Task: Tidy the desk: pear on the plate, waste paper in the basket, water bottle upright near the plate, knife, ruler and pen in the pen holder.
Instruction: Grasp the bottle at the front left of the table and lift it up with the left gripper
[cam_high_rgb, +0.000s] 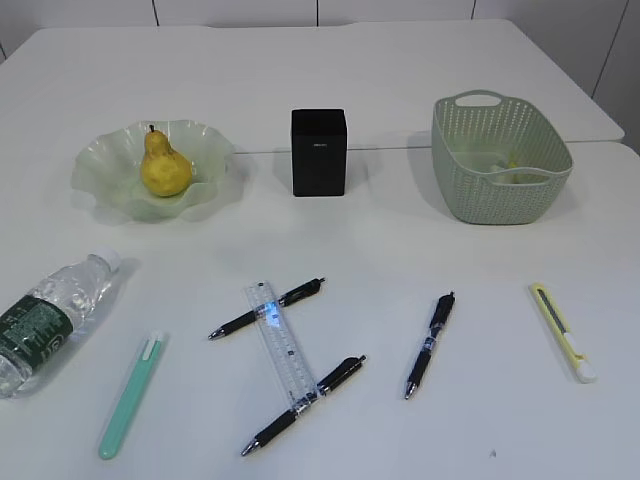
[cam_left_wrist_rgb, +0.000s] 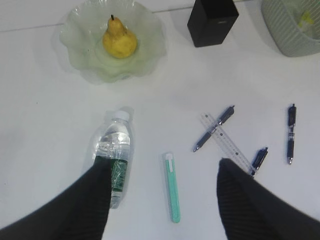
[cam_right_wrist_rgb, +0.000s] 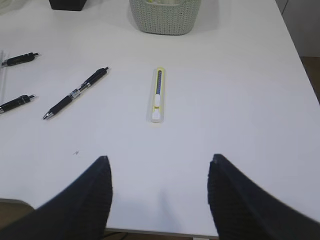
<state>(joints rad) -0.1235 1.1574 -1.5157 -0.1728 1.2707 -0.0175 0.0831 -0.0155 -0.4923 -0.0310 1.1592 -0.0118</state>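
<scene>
The yellow pear (cam_high_rgb: 165, 165) sits in the pale green plate (cam_high_rgb: 100, 165). The water bottle (cam_high_rgb: 50, 320) lies on its side at the front left. The clear ruler (cam_high_rgb: 280, 345) lies across two black pens (cam_high_rgb: 268, 308) (cam_high_rgb: 303, 405); a third pen (cam_high_rgb: 430, 343) lies to the right. A green knife (cam_high_rgb: 132, 395) and a yellow knife (cam_high_rgb: 563, 330) lie flat. Yellow waste paper (cam_high_rgb: 512, 170) shows inside the basket (cam_high_rgb: 500, 205). The black pen holder (cam_high_rgb: 319, 152) stands in the middle. My left gripper (cam_left_wrist_rgb: 164, 167) is open above the green knife (cam_left_wrist_rgb: 171, 192). My right gripper (cam_right_wrist_rgb: 159, 159) is open, short of the yellow knife (cam_right_wrist_rgb: 158, 95).
The table's front edge (cam_right_wrist_rgb: 150, 231) lies just under my right gripper, and its right edge (cam_right_wrist_rgb: 300, 65) is close by. A seam between two tabletops (cam_high_rgb: 400, 148) runs behind the pen holder. Neither gripper shows in the exterior view.
</scene>
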